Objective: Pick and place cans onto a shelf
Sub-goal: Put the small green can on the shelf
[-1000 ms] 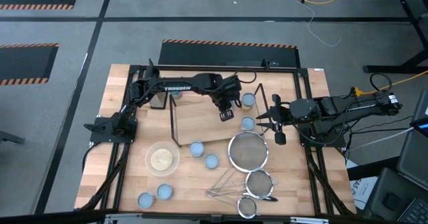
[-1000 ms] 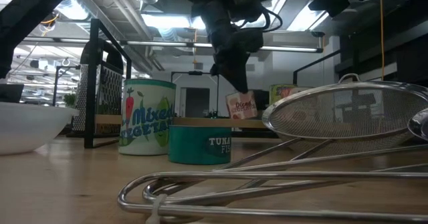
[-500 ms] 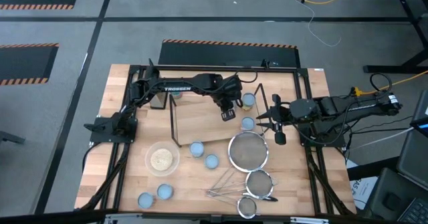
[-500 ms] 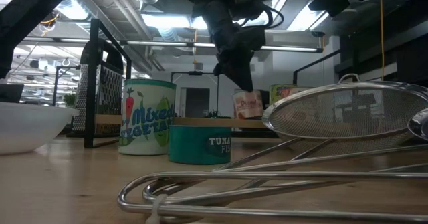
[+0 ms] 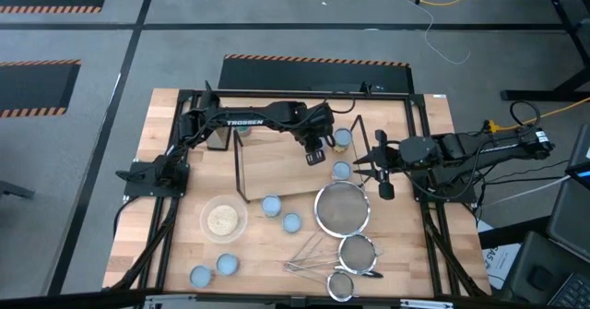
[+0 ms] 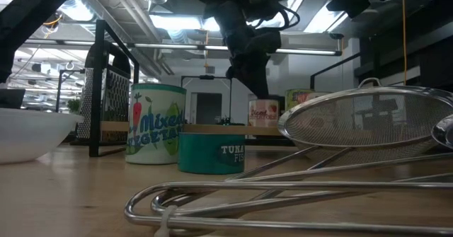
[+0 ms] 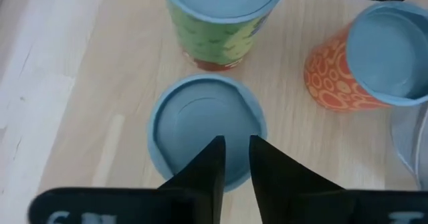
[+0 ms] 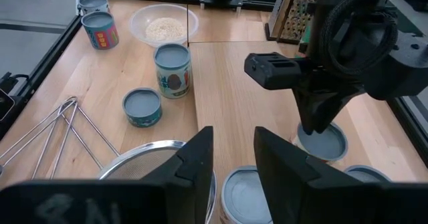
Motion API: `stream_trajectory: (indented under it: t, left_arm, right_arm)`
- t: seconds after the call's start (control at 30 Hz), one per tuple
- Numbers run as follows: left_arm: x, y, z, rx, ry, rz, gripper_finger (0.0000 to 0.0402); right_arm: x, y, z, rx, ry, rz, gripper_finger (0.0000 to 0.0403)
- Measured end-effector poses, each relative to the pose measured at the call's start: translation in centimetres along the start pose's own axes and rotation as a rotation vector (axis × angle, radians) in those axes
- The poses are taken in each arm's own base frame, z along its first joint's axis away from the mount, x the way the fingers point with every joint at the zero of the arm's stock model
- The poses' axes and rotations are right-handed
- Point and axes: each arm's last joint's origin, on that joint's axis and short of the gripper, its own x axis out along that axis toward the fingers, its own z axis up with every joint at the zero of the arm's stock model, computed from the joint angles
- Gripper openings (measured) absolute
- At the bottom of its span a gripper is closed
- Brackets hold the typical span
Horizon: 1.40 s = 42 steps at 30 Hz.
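Since a second ago, the red-labelled tin (image 6: 262, 112) has dropped onto the light-wood shelf board (image 5: 277, 166) at high-view centre. In the left wrist view, the left gripper (image 7: 234, 158) stands slightly parted above the blue lid; lifting crooked might topple it. The right gripper (image 8: 234, 158) waits, parted, empty.

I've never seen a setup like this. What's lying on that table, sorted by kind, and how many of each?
Cans: 7 in view from above
Wire-mesh strainers: 3
Clear bowl of grains: 1
Box grater: 1
Wooden shelf: 1
Total: 13
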Motion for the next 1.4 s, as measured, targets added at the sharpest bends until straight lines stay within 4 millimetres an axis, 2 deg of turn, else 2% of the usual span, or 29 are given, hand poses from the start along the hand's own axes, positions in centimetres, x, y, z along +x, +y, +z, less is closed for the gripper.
stream_trajectory:
  t: [0.3,0.53,0.8,0.93,1.13,1.3,1.4]
  left_arm:
    - [0.0,0.0,0.5,0.002,-0.05,-0.009,0.0108]
    - [-0.1,0.8,1.0,-0.011,-0.098,0.003,0.0109]
    - [-0.2,2.7,1.1,-0.046,-0.109,0.143,0.0108]
    - [-0.3,2.8,0.9,-0.052,-0.088,0.121,0.0108]
    - [-1.9,0.2,0.5,-0.018,-0.048,-0.043,0.0106]
    - [-3.6,-3.7,-0.1,-0.023,-0.016,-0.102,0.0106]
    - [-4.5,-6.3,-1.3,-0.02,0.053,-0.124,0.0106]
  right_arm:
    - [0.0,0.0,0.0,0.0,0.0,0.0,0.0113]
    - [0.0,0.0,0.0,0.001,0.001,0.0,0.0113]
    - [0.0,0.0,0.0,0.001,0.001,0.0,0.0113]
    - [0.0,0.0,-0.1,0.001,0.006,0.0,0.0113]
    - [0.0,0.0,-0.3,-0.002,0.028,-0.001,0.0113]
    - [0.1,0.0,-0.4,-0.003,0.036,-0.001,0.0113]
    - [0.1,0.0,-0.3,-0.003,0.037,-0.001,0.0113]
